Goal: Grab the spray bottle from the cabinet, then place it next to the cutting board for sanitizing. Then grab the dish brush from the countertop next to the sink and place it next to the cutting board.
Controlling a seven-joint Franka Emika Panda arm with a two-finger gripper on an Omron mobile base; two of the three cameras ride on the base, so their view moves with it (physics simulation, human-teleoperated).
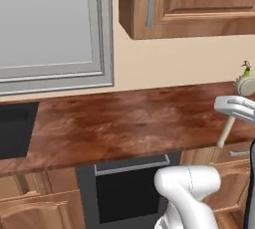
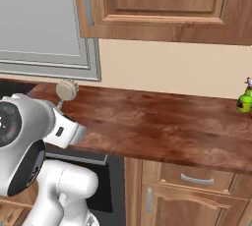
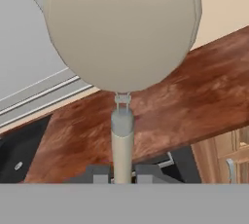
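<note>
End effector (image 3: 122,173) clenched on the dish brush (image 3: 121,38), fingers (image 3: 97,173) pinching the cream handle from both sides at the bottom of the hand view, round pale head up close and big, handle running straight down from it. Brush is lifted off the tabletop (image 1: 124,121), not touching it. In the left base view the brush head (image 1: 245,83) sits at the far right edge with the handle (image 1: 226,132) poking down below the white wrist, over the right part of the tabletop. In the right base view the brush head (image 2: 66,90) sticks up above the white arm at the left, just over the left end of the tabletop (image 2: 157,127). Spray bottle (image 2: 244,99) stands upright on the tabletop at the far right edge of the right base view, green body, red neck, white nozzle, near the wall, well apart from the brush. In the left base view the bottle's top (image 1: 245,67) peeks just above the brush head. Sink (image 1: 15,128) is the black basin at the left end of the tabletop; a corner of it also shows in the hand view (image 3: 19,150). Brown wall cabinet (image 2: 162,6) hangs above, doors closed as far as visible. Grey framed window (image 1: 50,29) on the wall left of the cabinet. Black appliance front (image 1: 129,188) with silver handle under the tabletop, drawer (image 2: 197,177) with silver handle to its right.
</note>
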